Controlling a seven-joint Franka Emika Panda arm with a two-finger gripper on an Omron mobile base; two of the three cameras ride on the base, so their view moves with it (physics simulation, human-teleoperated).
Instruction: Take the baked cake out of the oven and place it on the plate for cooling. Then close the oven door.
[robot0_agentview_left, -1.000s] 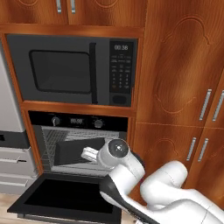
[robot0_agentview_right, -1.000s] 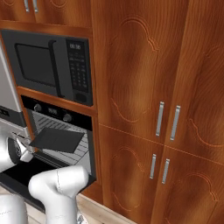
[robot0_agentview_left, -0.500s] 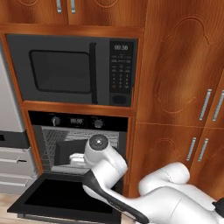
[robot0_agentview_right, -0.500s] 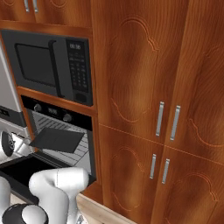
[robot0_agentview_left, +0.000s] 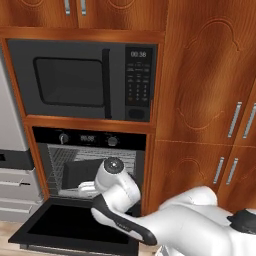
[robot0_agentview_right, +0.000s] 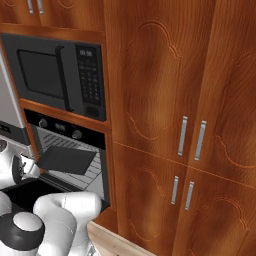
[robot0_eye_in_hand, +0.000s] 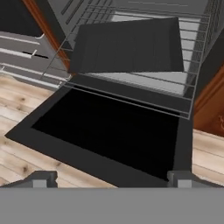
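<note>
Gripper (robot0_eye_in_hand: 109, 179): I see its jaws spread wide, empty, above the oven door (robot0_eye_in_hand: 109, 131) | Oven door: folded down flat | Oven (robot0_agentview_left: 90, 165): dark tray (robot0_eye_in_hand: 127, 46) on wire rack (cake not discernible).

You face reddish wood cabinets (robot0_agentview_right: 150, 100) with silver handles (robot0_agentview_right: 192, 137) at 3 o'clock; a grey microwave (robot0_agentview_left: 80, 80) at 12; pale plank floor (robot0_eye_in_hand: 26, 92) below.
</note>
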